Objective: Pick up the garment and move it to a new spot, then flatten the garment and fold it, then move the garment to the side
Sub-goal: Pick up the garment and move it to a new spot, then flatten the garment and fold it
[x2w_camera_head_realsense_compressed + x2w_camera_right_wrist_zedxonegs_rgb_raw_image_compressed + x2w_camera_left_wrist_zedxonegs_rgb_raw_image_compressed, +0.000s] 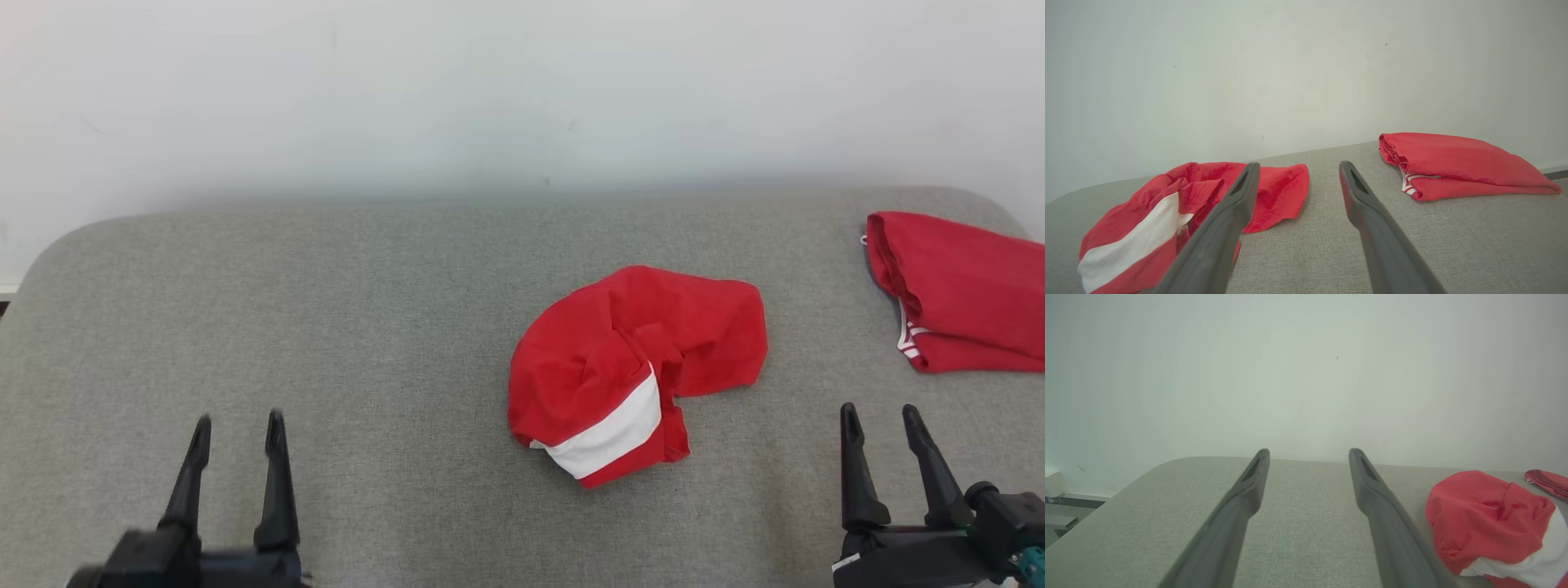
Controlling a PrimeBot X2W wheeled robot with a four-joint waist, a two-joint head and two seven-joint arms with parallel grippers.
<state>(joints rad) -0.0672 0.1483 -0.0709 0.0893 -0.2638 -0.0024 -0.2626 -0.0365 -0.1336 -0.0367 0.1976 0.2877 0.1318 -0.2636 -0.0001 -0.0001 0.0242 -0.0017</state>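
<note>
First, in the head view, a grey padded surface (326,327) is shown against a plain pale wall (490,82). A crumpled red garment (633,371) with a white band is seen lying in a heap right of the middle of that surface, touched by neither gripper. A folded red garment (963,294) is placed at the far right edge, well apart from the heap, probably set aside there as finished work. The left gripper (239,418) is shown at the lower left and the right gripper (880,410) at the lower right, each with its two dark fingers spread and nothing held between them. Both are judged to be on the move ahead of the first pick-up.

Next, in the left wrist view, the left gripper's fingers are seen parted above bare grey cloth, pointed towards the wall. The crumpled red garment is shown to the right of them, near but not touched.

Lastly, in the right wrist view, the right gripper's fingers are likewise seen spread, with nothing between them. The crumpled red garment is shown on the left, partly hidden behind one finger, and the folded red garment on the right, farther back. The gap between the fingers is aimed at bare surface between the two. The task is judged not yet begun; the heap has to be lifted first.
</note>
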